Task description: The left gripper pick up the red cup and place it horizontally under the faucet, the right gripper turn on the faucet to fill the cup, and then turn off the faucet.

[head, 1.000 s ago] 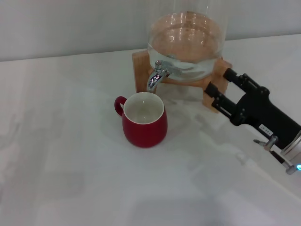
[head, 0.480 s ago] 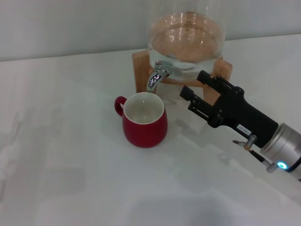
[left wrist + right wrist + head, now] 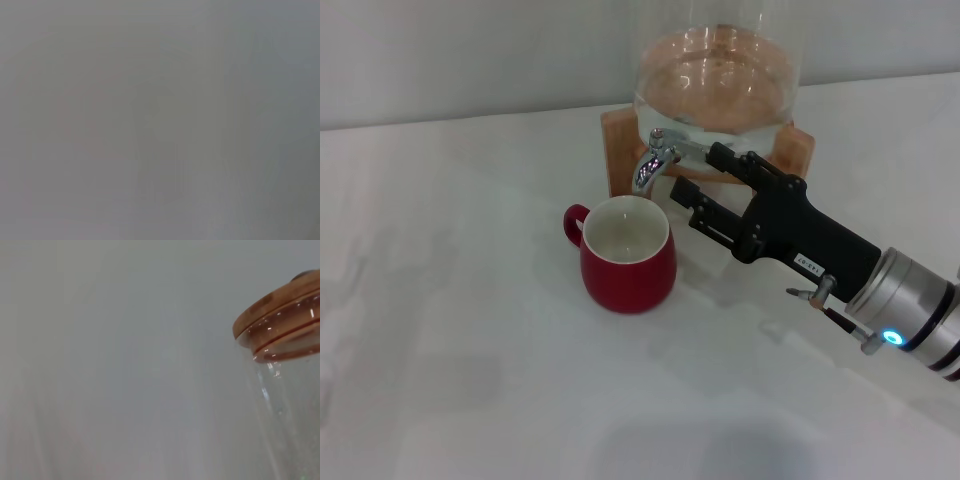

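Head view: red cup [image 3: 627, 256], upright on the white table [image 3: 450, 330], handle to the left, directly below the spout of the faucet [image 3: 656, 160]. Glass dispenser [image 3: 717, 85] on a wooden stand [image 3: 620, 140], far centre. Right gripper [image 3: 700, 175], fingers spread, reaching in from the right with its tips just right of the faucet.
Left wrist view: plain grey, nothing distinguishable; left gripper not seen.
Right wrist view: upper glass wall and wooden lid [image 3: 277, 302] of the dispenser
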Robot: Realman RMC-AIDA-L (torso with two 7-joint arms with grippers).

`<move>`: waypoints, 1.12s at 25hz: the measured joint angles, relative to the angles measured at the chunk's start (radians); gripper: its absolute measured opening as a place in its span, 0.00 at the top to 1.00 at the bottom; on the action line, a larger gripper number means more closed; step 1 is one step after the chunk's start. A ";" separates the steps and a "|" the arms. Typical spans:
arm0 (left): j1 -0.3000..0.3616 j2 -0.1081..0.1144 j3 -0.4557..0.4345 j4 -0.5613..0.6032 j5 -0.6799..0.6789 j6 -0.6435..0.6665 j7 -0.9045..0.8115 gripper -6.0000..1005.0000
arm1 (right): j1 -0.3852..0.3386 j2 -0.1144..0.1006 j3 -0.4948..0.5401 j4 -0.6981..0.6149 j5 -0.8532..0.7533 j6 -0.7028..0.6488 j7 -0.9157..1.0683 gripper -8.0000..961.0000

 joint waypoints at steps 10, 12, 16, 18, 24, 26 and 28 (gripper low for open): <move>-0.009 0.000 -0.002 -0.003 0.000 0.000 0.000 0.12 | 0.014 0.000 0.006 -0.001 0.000 0.027 0.000 0.25; -0.014 0.000 -0.003 -0.008 0.000 0.000 0.000 0.12 | 0.015 0.000 0.007 -0.003 0.000 0.029 0.000 0.25; -0.018 0.001 -0.007 -0.015 0.000 0.000 0.000 0.12 | 0.014 0.000 0.008 -0.006 0.000 0.030 0.000 0.25; -0.018 0.001 -0.007 -0.016 0.000 -0.001 0.000 0.12 | 0.012 0.000 0.008 -0.007 0.001 0.030 0.000 0.25; -0.020 0.002 -0.007 -0.016 0.000 -0.002 0.000 0.12 | 0.011 0.000 0.008 -0.011 0.006 0.030 0.000 0.25; -0.021 0.002 -0.007 -0.016 0.000 -0.002 0.000 0.12 | 0.011 0.000 0.008 -0.014 0.008 0.029 0.000 0.25; -0.021 0.002 -0.005 -0.016 0.000 -0.002 0.000 0.12 | 0.011 0.000 0.009 -0.019 0.009 0.029 0.000 0.25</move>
